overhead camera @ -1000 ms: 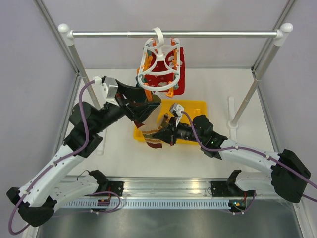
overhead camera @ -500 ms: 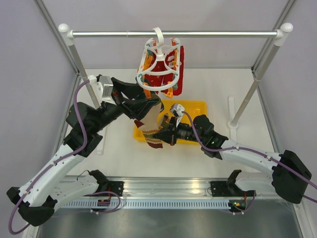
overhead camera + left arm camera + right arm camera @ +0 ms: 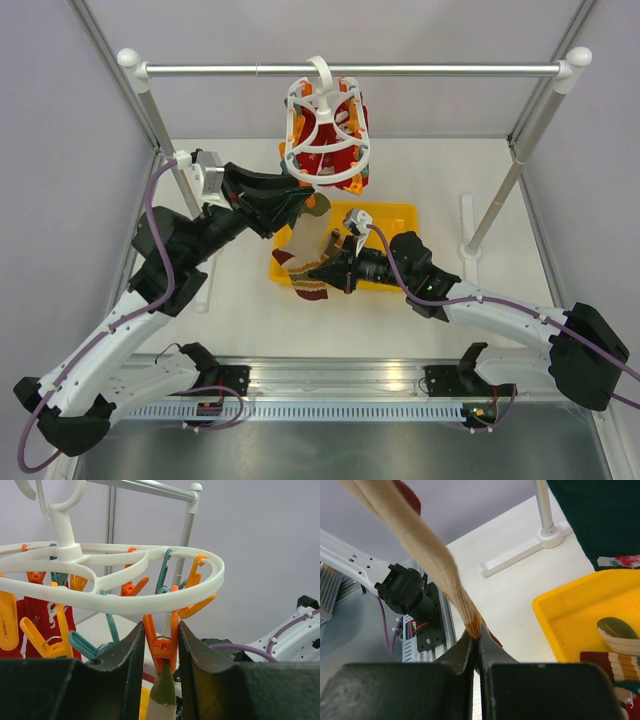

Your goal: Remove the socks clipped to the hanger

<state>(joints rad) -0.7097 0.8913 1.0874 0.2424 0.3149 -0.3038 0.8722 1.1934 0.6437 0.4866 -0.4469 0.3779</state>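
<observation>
The beige sock [image 3: 303, 240] hangs from an orange peg [image 3: 161, 649] on the hanger [image 3: 150, 603]. The left pincer [image 3: 161, 630] squeezes that peg, and the right pincer [image 3: 476, 643] pinches the sock's lower end.

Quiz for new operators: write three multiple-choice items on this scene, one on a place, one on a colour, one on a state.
1. The hanger hangs from the rail: A near its middle; B at its left end; C at its right end.
2. The peg that the left gripper pinches is: A teal; B orange; C white.
3. The right gripper is: A wide open; B shut on the beige sock; C shut on nothing.

Answers: 1 A, the hook sits about midway along the rail. 2 B, the left wrist view shows an orange peg between the fingers. 3 B, its fingers meet on the sock's end.
</observation>
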